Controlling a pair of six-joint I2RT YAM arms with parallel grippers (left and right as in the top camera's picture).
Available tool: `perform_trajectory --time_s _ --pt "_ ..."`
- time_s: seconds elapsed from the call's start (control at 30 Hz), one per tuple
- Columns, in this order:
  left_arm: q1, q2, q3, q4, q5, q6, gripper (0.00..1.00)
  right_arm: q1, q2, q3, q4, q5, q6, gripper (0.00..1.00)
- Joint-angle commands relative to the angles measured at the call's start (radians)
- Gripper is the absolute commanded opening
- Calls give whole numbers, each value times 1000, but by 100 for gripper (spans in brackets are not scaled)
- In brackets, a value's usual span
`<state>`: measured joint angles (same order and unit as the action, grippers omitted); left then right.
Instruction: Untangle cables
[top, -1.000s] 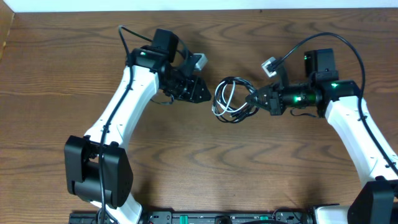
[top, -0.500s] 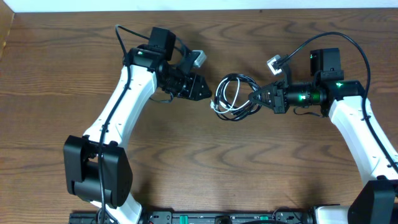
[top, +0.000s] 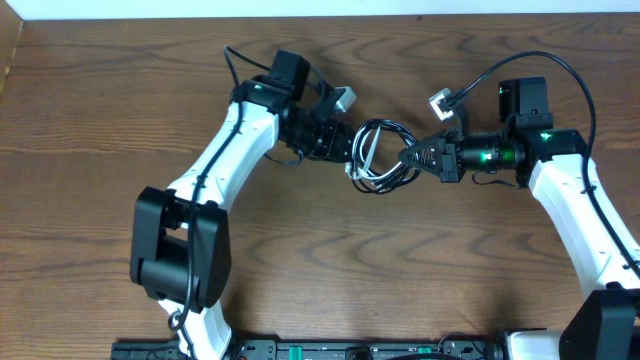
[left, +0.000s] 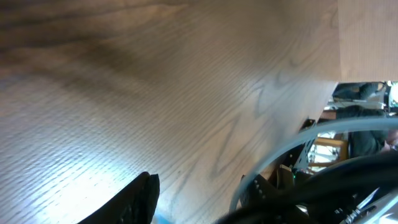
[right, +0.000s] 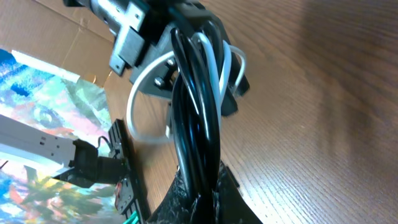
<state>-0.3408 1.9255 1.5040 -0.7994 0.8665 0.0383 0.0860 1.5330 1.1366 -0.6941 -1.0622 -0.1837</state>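
The cables (top: 380, 157) are a small bundle of black loops and one white loop at the table's middle back. My right gripper (top: 410, 160) is shut on the bundle's right side. In the right wrist view, black cords and the white cord (right: 196, 93) rise out from between the fingers (right: 202, 200). My left gripper (top: 348, 152) is at the bundle's left edge and looks open. In the left wrist view one finger shows at the lower left, the jaw gap (left: 199, 208) holds nothing, and the white cord (left: 280, 155) arcs just to its right.
The wooden table (top: 300, 270) ends at a white wall along the back and at an edge on the far left. The arm bases stand at the front edge. A thick black robot cable (top: 540, 65) loops over the right arm.
My left arm has swung right, bringing its gripper from just left of the bundle up to its left edge. The right gripper has kept its hold, lifting the bundle slightly.
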Motion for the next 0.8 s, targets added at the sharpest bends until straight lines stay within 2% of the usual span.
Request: perform_trajectory --time_s 0.0,0.2,0.23,0.3,0.4,0.47,0.63,0.7,0.77 --pt "-17 34 5 15 39 -36 47 0 -9 17 2 -52 11 1" --pt "-23 64 5 39 40 -85 46 0 -9 17 3 -51 11 1" --pt "-23 64 5 39 37 -85 40 0 -9 17 3 -50 11 1" --pt "-18 64 5 39 7 -86 8 -3 -9 17 2 -39 12 1" --pt "-4 63 5 38 -94 -140 8 -8 -9 17 2 42 71 1" --pt "13 47 5 32 -219 -198 7 -9 -9 17 -5 205 182 1" --pt "31 -41 6 16 -386 -221 7 -9 -9 17 -88 666 472 1" --pt "30 -97 6 12 -441 -225 7 -9 -9 14 -130 845 582 5" --pt "26 -150 6 8 -460 -229 7 -8 -9 12 -157 956 620 5"
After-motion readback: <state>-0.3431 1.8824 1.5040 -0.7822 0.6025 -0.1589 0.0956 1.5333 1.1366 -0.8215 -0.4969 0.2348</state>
